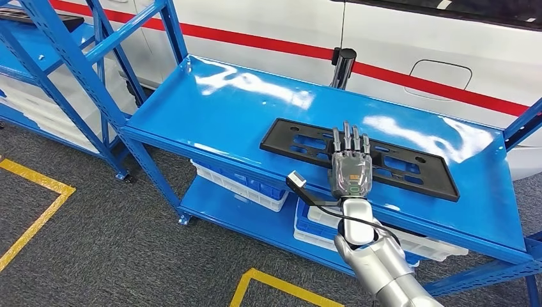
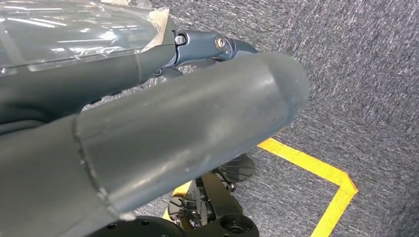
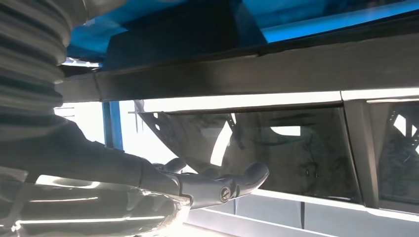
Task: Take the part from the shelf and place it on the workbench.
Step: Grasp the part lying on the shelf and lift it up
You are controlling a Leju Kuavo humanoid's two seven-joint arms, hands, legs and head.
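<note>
Where right hand (image 1: 351, 167) lies flat on part (image 1: 409, 167), fingers (image 1: 346, 138) apart; grip underneath hidden.

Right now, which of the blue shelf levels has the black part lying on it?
The top level of the nearer blue rack: the long black part lies flat there under the right hand. The level below holds white crates.

A car workshop: blue steel shelving (image 1: 160, 137), floor tape (image 1: 38, 182), a white car (image 1: 409, 57).
</note>
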